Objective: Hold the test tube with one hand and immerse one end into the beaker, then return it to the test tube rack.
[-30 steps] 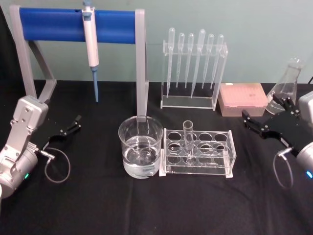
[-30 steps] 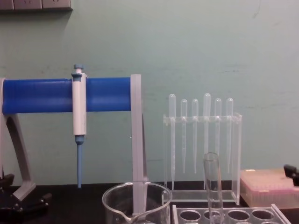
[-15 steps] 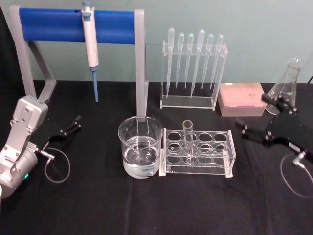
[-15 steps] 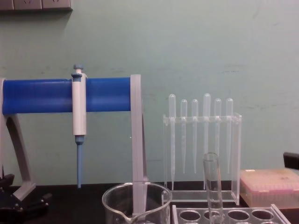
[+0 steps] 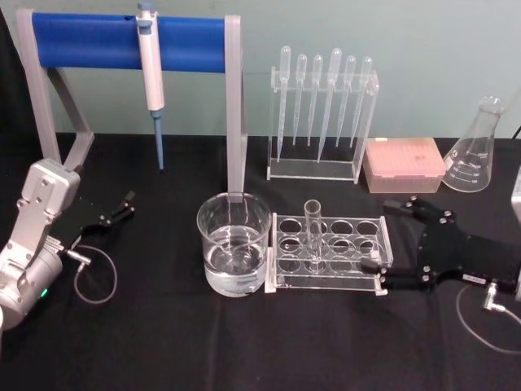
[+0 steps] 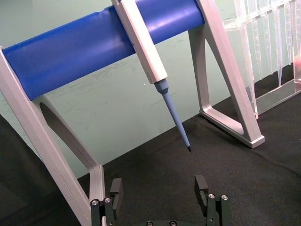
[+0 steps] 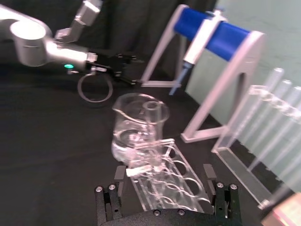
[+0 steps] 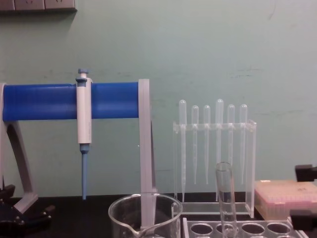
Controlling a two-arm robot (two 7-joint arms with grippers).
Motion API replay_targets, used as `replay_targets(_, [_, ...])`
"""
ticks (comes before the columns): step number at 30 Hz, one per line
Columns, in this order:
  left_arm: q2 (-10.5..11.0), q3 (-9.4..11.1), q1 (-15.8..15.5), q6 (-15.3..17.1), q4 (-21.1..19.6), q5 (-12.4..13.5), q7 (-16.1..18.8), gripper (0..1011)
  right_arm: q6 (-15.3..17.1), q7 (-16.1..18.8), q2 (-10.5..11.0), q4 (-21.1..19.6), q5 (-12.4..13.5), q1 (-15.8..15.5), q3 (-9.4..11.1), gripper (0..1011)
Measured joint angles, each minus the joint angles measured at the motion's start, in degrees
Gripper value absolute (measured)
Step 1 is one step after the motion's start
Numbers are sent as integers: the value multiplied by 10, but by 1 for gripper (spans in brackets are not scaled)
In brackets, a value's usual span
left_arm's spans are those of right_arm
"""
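Upright in the rack beside the beaker, the test tube: likely light, stiff, slick, brittle; best pinched gently on bare glass above the rack; right gripper at the rack's end, jaws apart; left gripper parked far left, jaws apart

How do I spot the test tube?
Find the blue-barred stand, then the beaker in front. Beside it sits a clear holed rack. The test tube is the lone upright glass tube in it, wider than the pipettes behind.
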Motion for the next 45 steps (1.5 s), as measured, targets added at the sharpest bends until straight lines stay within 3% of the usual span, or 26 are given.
replay_targets(10, [0,0,0,0,0,0,0,1000,51,39,-27,10,-14,57,-41,1002])
replay_targets(14, [0,0,0,0,0,0,0,1000,75,40,-44,18,-26,85,-64,1002])
replay_targets(22, [0,0,0,0,0,0,0,1000,94,30,-73,34,-44,120,-93,1002])
replay_targets(34, [0,0,0,0,0,0,0,1000,115,12,-95,53,-51,139,-109,1002])
replay_targets(45, [0,0,0,0,0,0,0,1000,116,11,-96,54,-51,140,-110,1002])
